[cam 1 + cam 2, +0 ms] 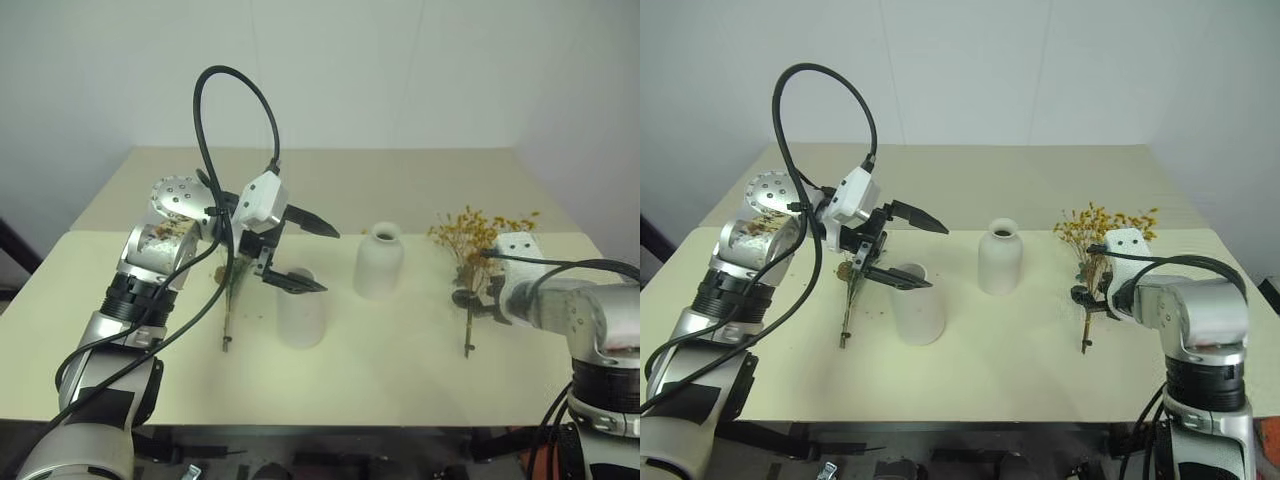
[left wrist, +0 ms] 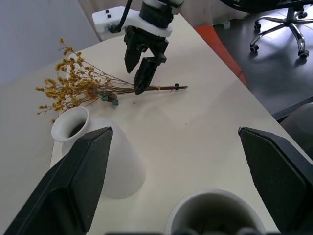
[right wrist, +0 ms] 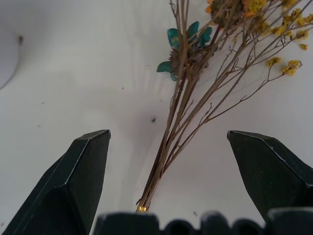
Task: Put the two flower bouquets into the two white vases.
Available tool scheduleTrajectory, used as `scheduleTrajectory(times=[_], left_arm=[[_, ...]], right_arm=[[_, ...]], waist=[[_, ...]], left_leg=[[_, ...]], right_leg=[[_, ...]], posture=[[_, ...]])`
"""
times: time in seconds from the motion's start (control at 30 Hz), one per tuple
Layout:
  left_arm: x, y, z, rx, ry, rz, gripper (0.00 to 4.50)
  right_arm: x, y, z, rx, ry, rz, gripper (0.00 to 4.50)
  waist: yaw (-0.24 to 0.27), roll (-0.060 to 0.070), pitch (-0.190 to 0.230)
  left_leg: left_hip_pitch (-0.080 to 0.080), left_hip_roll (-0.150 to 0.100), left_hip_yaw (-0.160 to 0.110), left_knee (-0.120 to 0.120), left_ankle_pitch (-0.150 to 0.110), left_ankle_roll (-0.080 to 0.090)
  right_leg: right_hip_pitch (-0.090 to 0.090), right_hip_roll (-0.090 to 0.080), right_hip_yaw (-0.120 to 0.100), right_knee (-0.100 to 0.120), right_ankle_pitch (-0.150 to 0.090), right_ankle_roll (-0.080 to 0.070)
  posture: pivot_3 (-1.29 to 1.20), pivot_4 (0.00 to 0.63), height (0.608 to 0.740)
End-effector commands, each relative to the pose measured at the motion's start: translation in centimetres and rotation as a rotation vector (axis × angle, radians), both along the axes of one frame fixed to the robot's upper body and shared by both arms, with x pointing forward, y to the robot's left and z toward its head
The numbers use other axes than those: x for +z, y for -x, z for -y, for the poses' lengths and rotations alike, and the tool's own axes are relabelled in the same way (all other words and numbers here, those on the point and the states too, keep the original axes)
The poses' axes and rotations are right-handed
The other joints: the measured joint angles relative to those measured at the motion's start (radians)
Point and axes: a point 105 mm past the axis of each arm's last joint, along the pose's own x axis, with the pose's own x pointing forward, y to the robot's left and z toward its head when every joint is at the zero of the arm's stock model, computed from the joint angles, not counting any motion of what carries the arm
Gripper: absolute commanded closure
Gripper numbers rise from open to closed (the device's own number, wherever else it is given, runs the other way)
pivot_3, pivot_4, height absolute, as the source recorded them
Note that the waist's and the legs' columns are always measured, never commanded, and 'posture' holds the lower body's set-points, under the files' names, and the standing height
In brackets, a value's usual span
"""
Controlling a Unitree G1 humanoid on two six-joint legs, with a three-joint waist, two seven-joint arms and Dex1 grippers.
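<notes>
The larger bouquet [image 1: 474, 238] of yellow-orange blossoms lies on the table at the right, stems toward the front edge. My right gripper [image 3: 168, 139] is open and low over those stems [image 3: 172, 122], one finger on each side, not closed on them. The smaller grey-green sprig [image 1: 231, 290] lies at the left, partly hidden behind my left arm. Two white vases stand mid-table: the tapered cone vase [image 1: 300, 312] and the rounded bottle vase [image 1: 379, 262]. My left gripper [image 1: 330, 260] hangs open just above the cone vase's mouth [image 2: 215, 210], pointing right, holding nothing.
The cream table [image 1: 380, 370] has free surface in front of the vases and behind them up to the wall. A black cable [image 1: 235, 85] loops high above my left wrist. An office chair [image 2: 288, 24] stands on the floor beyond the table's front edge.
</notes>
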Motion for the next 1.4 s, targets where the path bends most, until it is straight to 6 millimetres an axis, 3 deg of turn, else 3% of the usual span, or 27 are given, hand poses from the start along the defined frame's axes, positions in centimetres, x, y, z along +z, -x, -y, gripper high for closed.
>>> scheduleTrajectory(times=[0.03, 0.27, 0.5, 0.63, 0.97, 1.1, 1.2, 1.3, 1.4], left_arm=[[0.8, 0.5, -0.5, 0.008, 0.026, 0.040, 0.00], [0.3, 0.9, -0.9, 0.042, 0.041, 0.036, 0.00], [0.2, 1.2, -1.3, 0.079, 0.057, 0.029, 0.00], [0.1, 1.2, -1.5, 0.098, 0.059, 0.028, 0.00], [0.3, 1.1, -1.6, 0.111, 0.073, 0.026, 0.00], [0.5, 1.0, -1.7, 0.114, 0.079, 0.030, 0.00], [0.5, 0.9, -1.9, 0.122, 0.079, 0.031, 0.00], [0.5, 0.8, -2.2, 0.139, 0.081, 0.027, 0.00], [0.4, 0.7, -2.6, 0.159, 0.089, 0.019, 0.00]], right_arm=[[0.3, -0.6, 1.1, -0.055, 0.026, -0.016, 0.02], [-0.1, -2.4, 1.8, -0.078, 0.014, -0.043, 0.02], [-0.1, -3.8, 1.2, -0.046, -0.009, -0.056, 0.02], [-0.4, -3.9, 1.1, -0.037, -0.004, -0.067, 0.84], [-0.2, -3.4, 1.0, -0.030, -0.002, -0.079, 4.32], [0.5, -2.9, 1.2, -0.041, 0.002, -0.063, 4.32], [2.5, -2.8, 1.7, -0.078, 0.025, 0.029, 4.32], [6.7, -3.4, 2.5, -0.128, 0.067, 0.273, 4.32], [11.4, -3.4, 1.5, -0.100, 0.044, 0.567, 4.32]], waist=[[-0.001, 0.000, 0.000], [-0.011, 0.000, 0.000], [-0.023, 0.000, 0.000], [-0.023, 0.000, 0.000], [-0.023, 0.000, 0.000], [-0.023, 0.000, 0.000], [-0.022, 0.000, 0.000], [-0.022, 0.000, 0.000], [-0.025, 0.000, 0.000]], left_leg=[[0.000, 0.000, 0.000, 0.000, 0.000, 0.000], [0.000, 0.000, 0.000, 0.000, 0.000, 0.000], [0.000, 0.000, 0.000, 0.000, 0.000, 0.000], [0.000, 0.000, 0.000, 0.000, 0.000, 0.000], [0.000, 0.000, 0.000, 0.000, 0.000, 0.000], [0.000, 0.000, 0.000, 0.000, 0.000, 0.000], [0.000, 0.000, 0.000, 0.000, 0.000, 0.000], [0.000, 0.000, 0.000, 0.000, 0.000, 0.000], [0.000, 0.000, 0.000, -0.001, 0.000, 0.000]], right_leg=[[0.000, 0.000, 0.000, 0.000, 0.000, 0.000], [0.000, 0.000, 0.000, 0.000, 0.000, 0.000], [0.000, 0.000, 0.001, 0.000, 0.000, 0.000], [0.000, 0.000, 0.001, 0.000, 0.000, 0.000], [0.000, 0.000, 0.001, 0.000, 0.000, 0.000], [0.000, 0.000, 0.001, 0.000, 0.000, 0.000], [0.000, 0.000, 0.001, 0.000, 0.000, 0.000], [0.000, 0.000, 0.001, 0.000, 0.000, 0.000], [-0.001, 0.000, 0.001, 0.001, 0.000, 0.000]], posture=[[0.00, 0.150, 0.740], [0.00, 0.150, 0.740], [0.00, 0.150, 0.740], [0.00, 0.150, 0.740], [0.00, 0.150, 0.740], [0.00, 0.150, 0.740], [0.00, 0.150, 0.740], [0.00, 0.150, 0.740], [0.00, 0.150, 0.740]])
